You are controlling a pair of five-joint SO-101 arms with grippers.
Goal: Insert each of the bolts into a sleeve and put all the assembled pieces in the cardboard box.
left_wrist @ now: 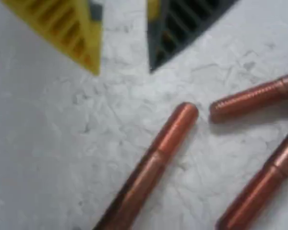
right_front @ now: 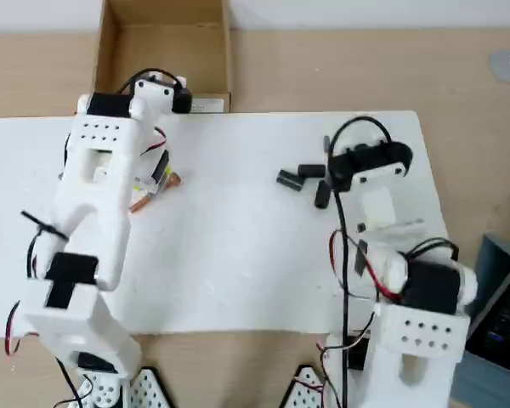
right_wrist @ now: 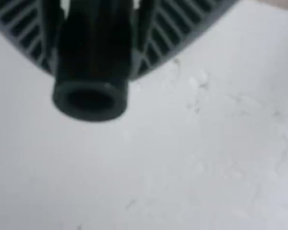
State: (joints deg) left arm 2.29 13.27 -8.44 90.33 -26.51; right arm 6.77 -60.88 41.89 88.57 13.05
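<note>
Three copper bolts lie on the white board below my left gripper (left_wrist: 124, 67): one (left_wrist: 156, 153) in the middle, a threaded one (left_wrist: 252, 98) and a third (left_wrist: 261, 187) beside it. That gripper is open, its yellow finger (left_wrist: 72, 33) and dark finger (left_wrist: 182, 24) apart above the bolts. From above, my left gripper (right_front: 157, 180) hangs over the bolts (right_front: 174, 178). My right gripper (right_wrist: 93, 52) is shut on a black sleeve (right_wrist: 90, 91), its hollow end showing. In the high view it (right_front: 323, 194) stands by three loose sleeves (right_front: 289, 180) (right_front: 310, 170).
The cardboard box (right_front: 102, 59) stands open at the back left, just behind the white board (right_front: 238, 255). A dark bin (right_front: 501, 323) sits off the board at the right. Cables trail from both arms.
</note>
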